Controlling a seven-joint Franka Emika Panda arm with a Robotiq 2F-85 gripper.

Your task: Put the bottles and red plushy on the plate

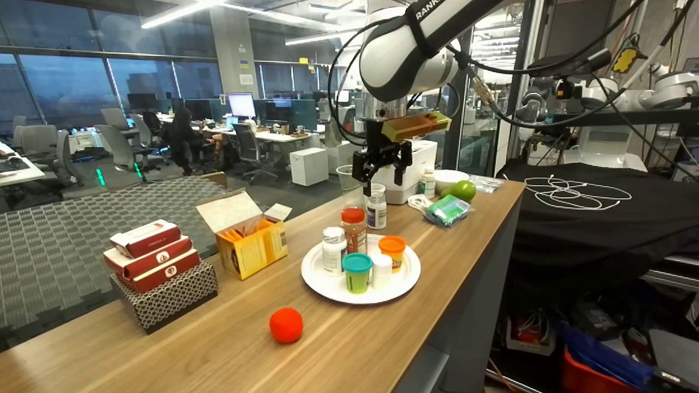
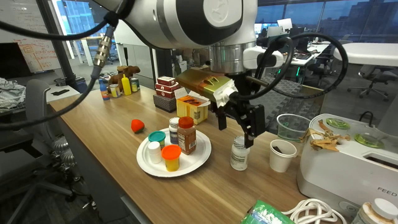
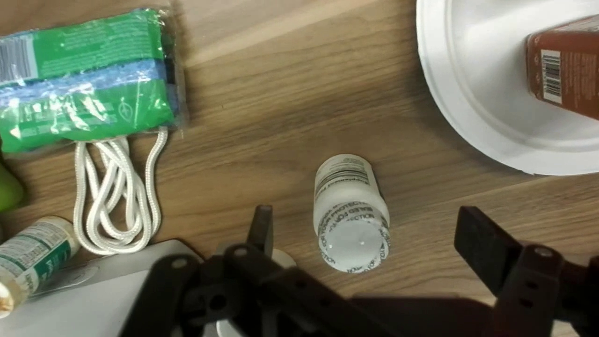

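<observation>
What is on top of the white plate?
A red-capped bottle, a large white bottle, a small white bottle, a teal-lidded tub and an orange-lidded tub, all upright. The plate directly beneath their bases is covered and can't be seen.

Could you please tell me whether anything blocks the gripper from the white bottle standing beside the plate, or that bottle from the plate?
Nothing visible stands between the open gripper and the white bottle; only tabletop lies between that bottle and the plate. On the plate, the red-capped bottle stands nearest and might need avoiding.
</observation>
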